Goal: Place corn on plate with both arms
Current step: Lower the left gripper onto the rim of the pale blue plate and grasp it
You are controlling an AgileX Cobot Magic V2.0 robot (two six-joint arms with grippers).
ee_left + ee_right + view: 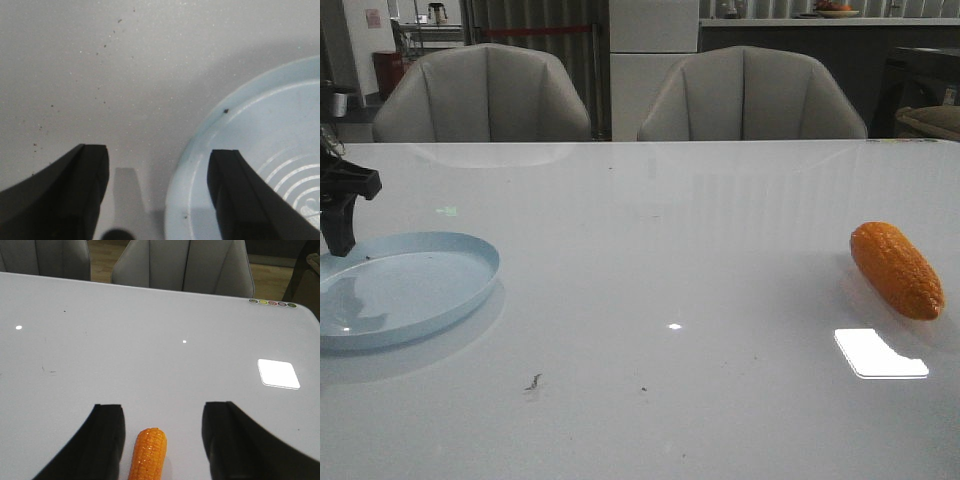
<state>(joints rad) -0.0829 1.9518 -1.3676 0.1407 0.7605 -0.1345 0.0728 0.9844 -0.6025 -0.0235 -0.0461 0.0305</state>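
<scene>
The pale blue plate point(470, 252) lies at the table's left front. The orange corn point(897, 270) lies on the table at the far right, tapered end toward the front. My left gripper point(338, 232) shows only partly at the left edge, by the plate's far rim. In the left wrist view it point(157, 167) is open and empty, with its fingers either side of the plate's rim point(200, 150). My right gripper point(162, 415) is open. The corn point(148, 452) lies well below its fingers, apart from both. The right arm is out of the front view.
Two grey chairs point(485, 95) point(750, 95) stand behind the table's far edge. A bright light patch point(880, 353) reflects on the table in front of the corn. Small round stickers point(272, 303) sit at the table's far right corner.
</scene>
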